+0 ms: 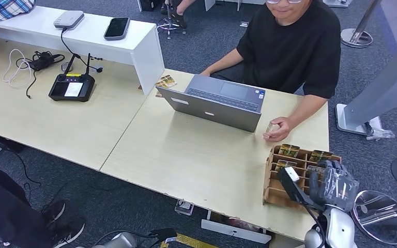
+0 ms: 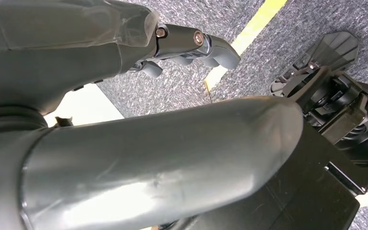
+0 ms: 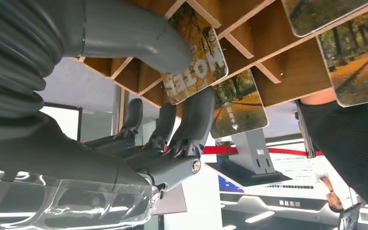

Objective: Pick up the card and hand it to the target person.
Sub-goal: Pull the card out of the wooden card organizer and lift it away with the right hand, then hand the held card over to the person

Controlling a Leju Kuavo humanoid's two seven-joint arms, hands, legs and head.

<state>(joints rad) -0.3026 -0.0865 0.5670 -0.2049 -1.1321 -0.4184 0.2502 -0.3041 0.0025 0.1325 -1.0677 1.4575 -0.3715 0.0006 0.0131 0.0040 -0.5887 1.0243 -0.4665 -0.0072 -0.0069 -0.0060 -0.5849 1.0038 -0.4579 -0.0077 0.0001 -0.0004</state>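
A wooden card rack (image 1: 272,182) stands at the desk's near right corner with several autumn-picture cards (image 1: 289,150) upright in its slots. My right hand (image 1: 335,185) is at the rack's right side. In the right wrist view its thumb (image 3: 139,38) and fingers (image 3: 195,117) are open at one card (image 3: 199,67) that sits in the rack (image 3: 287,72); other cards (image 3: 239,103) stand beside it. The person in a black shirt (image 1: 292,44) sits across the desk, one hand (image 1: 277,129) resting by the rack with a small card in it. My left hand (image 2: 191,45) hangs over the floor, holding nothing.
An open grey laptop (image 1: 217,101) sits in front of the person, to the left of the rack. On the left desk lie a black controller (image 1: 72,87) and cables (image 1: 18,64). A white shelf (image 1: 82,31) carries a phone (image 1: 117,28). Another person's leg and shoe (image 1: 57,217) are at lower left.
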